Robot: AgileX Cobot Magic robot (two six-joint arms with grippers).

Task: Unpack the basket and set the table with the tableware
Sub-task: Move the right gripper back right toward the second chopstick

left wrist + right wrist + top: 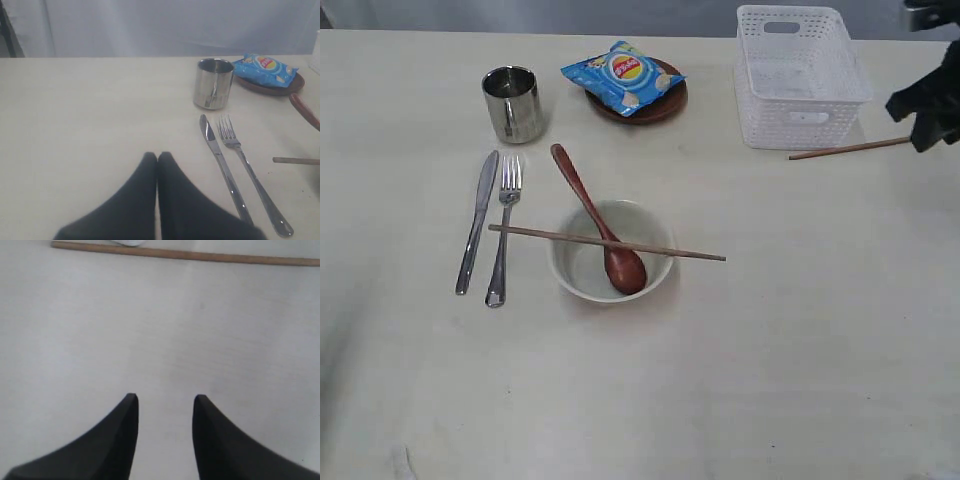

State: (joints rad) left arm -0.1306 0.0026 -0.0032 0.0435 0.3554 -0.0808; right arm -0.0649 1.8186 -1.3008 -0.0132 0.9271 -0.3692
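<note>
The white basket (802,124) stands empty at the back right of the table (780,350). One chopstick (850,149) lies just in front of the basket, and my right gripper (926,128) hovers at its right end. In the right wrist view that gripper (166,399) is open over bare table with nothing between its fingers, the chopstick (185,255) ahead of it. The white bowl (582,268) holds the wooden spoon (600,220), and a second chopstick (605,241) rests across its rim. Knife (478,220), fork (504,228) and steel cup (513,103) sit to the left. My left gripper (157,156) is shut and empty.
A blue chip bag (623,75) lies on the small brown plate (665,108) behind the bowl. In the left wrist view the knife (222,167), fork (250,172) and cup (213,83) lie well beyond the shut fingers, off to the right.
</note>
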